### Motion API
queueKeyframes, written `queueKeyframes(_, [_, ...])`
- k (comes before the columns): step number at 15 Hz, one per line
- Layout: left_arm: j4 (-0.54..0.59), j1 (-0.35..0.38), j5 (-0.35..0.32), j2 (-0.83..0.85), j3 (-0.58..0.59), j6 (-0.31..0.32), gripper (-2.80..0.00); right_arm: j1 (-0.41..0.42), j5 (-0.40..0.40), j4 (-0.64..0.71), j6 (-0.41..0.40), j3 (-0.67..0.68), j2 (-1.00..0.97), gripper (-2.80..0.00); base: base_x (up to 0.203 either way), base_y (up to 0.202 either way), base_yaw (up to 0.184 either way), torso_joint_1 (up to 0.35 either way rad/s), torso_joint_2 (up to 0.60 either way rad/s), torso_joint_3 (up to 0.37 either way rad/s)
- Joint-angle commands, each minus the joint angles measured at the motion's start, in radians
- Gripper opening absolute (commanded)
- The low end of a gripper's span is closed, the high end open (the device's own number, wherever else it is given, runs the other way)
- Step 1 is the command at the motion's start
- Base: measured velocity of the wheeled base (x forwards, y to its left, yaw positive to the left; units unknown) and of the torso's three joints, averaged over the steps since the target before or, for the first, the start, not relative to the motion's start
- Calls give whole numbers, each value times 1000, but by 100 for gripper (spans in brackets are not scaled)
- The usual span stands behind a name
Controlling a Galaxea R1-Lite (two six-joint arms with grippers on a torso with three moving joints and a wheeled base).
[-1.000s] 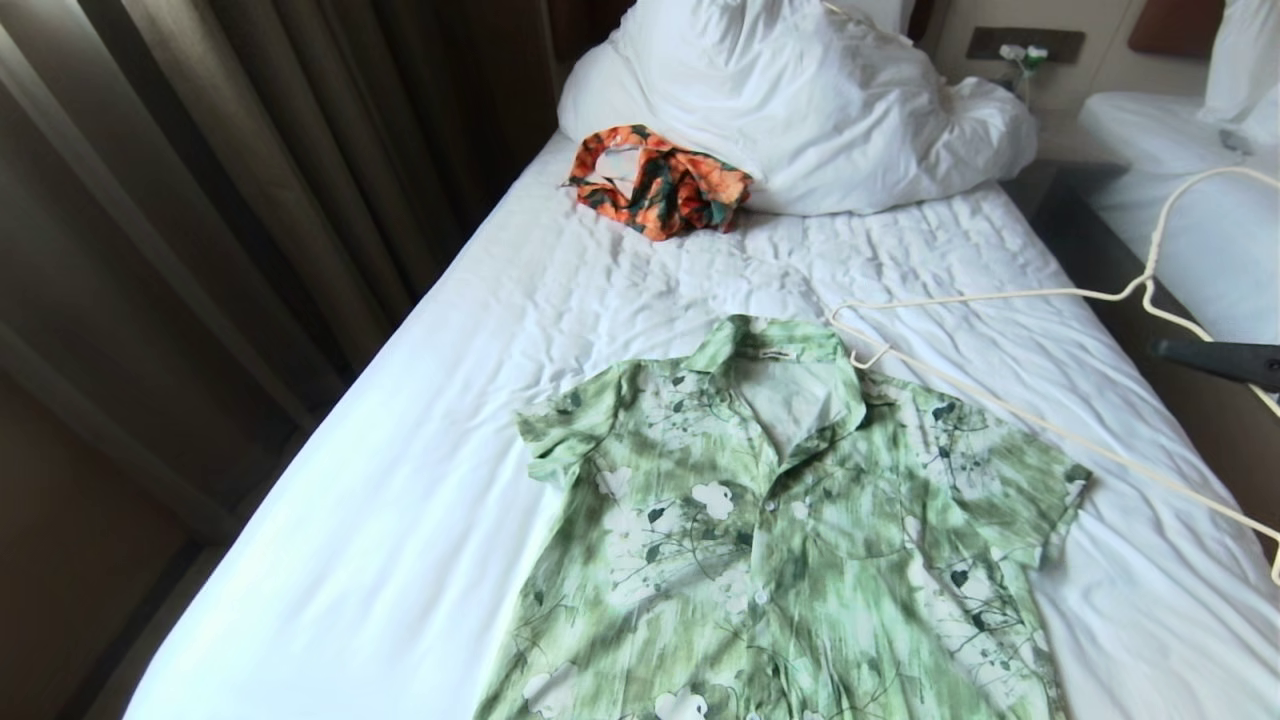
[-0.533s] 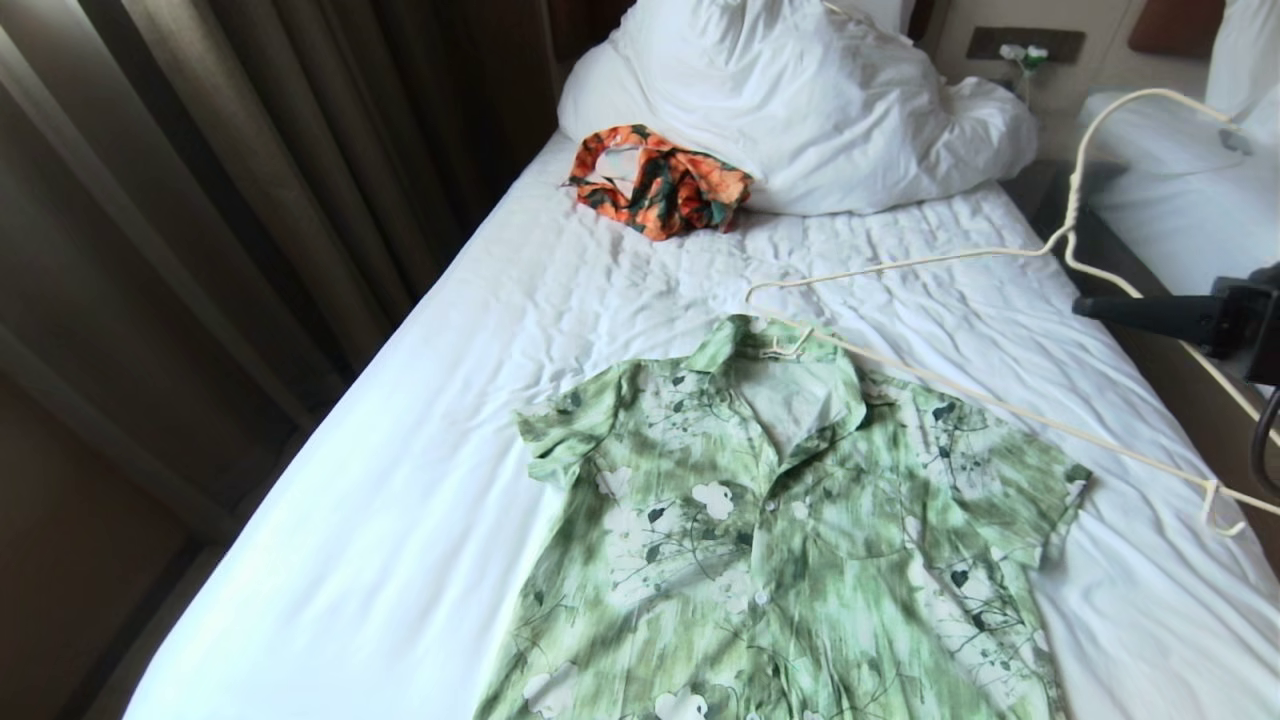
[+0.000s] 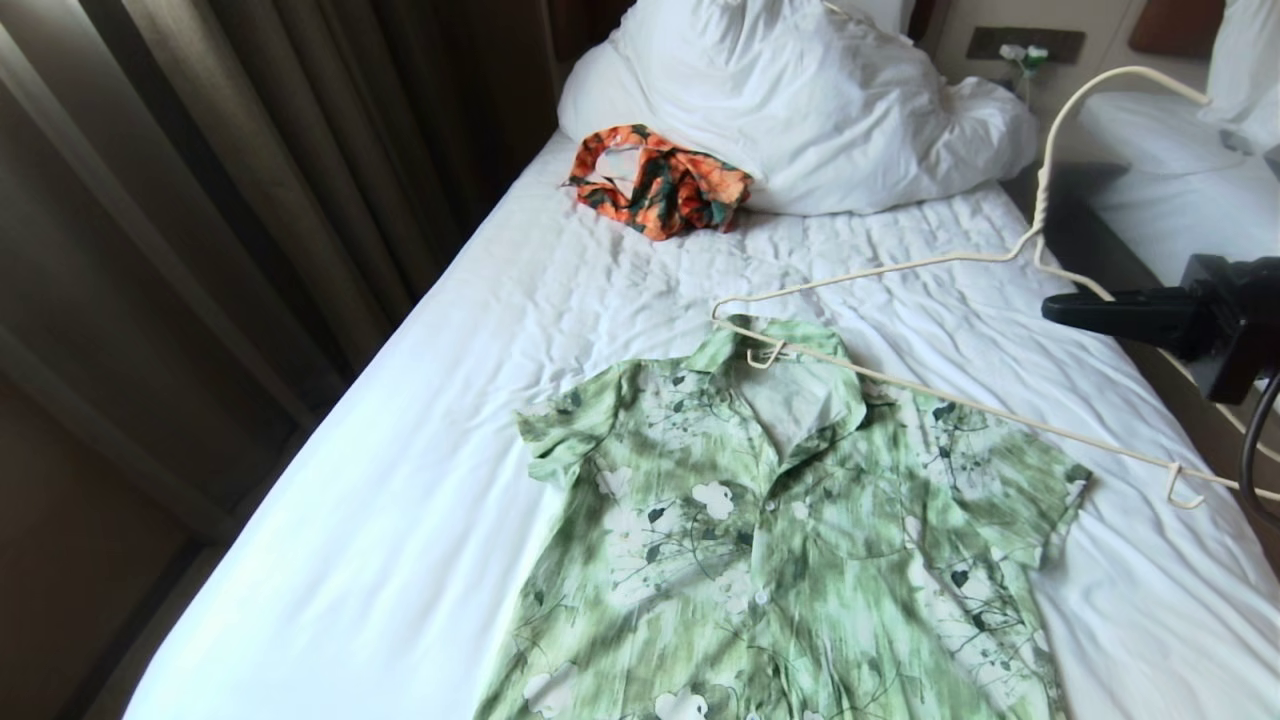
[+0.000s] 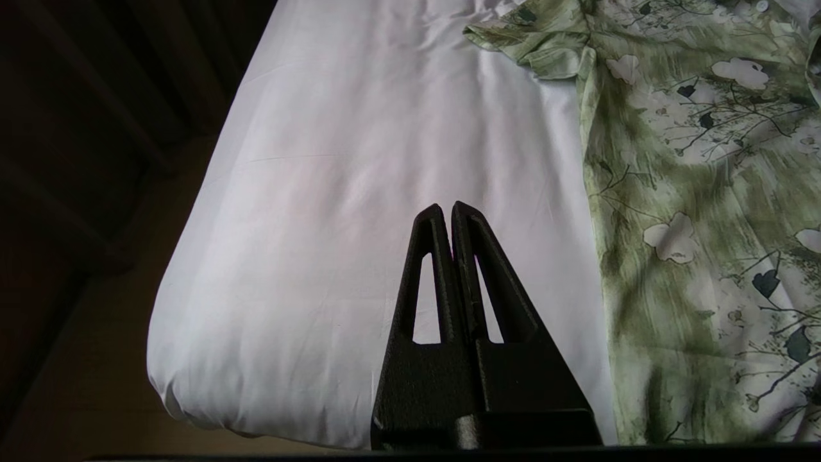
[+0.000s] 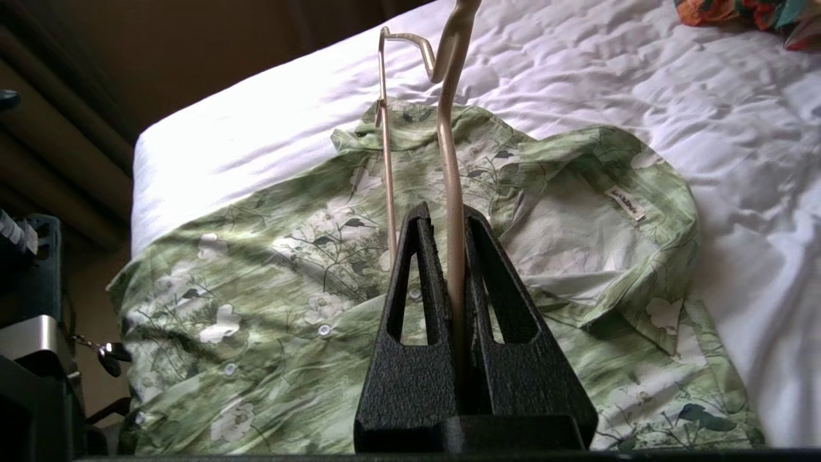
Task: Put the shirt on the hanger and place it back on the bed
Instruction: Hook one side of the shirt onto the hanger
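Right claw (image 5: 449, 215) of mine clamps the cream wire hanger (image 3: 900, 390) above the bed (image 3: 400, 480).
Ahead of and below my fingertips the green floral shirt (image 3: 780, 530) lies flat, the hanger's far corner over its collar; my left claw (image 4: 447, 208) hangs pressed together, empty, beside the shirt's lower side.

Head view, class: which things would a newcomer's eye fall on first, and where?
The green floral shirt lies spread flat on the white bed. The right gripper, at the bed's right edge, is shut on the cream hanger, its far end over the collar. An orange garment lies by the pillows.
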State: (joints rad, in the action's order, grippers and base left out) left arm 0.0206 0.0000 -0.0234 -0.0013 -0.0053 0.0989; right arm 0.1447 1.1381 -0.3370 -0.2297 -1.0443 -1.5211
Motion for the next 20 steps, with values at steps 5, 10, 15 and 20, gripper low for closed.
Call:
queueKeyframes(5, [52, 0, -39, 23, -126, -35, -280, 87, 181, -27, -63, 43, -31, -280, 0, 0, 0, 0, 0, 0])
queueKeyframes(10, [230, -6, -270, 275, -279, -59, -280, 233, 383, -70, -63, 80, -63, -280, 0, 0, 0, 0, 0, 0])
queueKeyframes(15, [82, -36, -447, 698, -316, -54, -280, 371, 392, -71, -48, 92, -117, -280, 0, 0, 0, 0, 0, 0])
queueKeyframes(20, [-135, -163, -484, 1128, -425, -61, -280, 343, 392, -70, -41, 58, -114, -280, 0, 0, 0, 0, 0, 0])
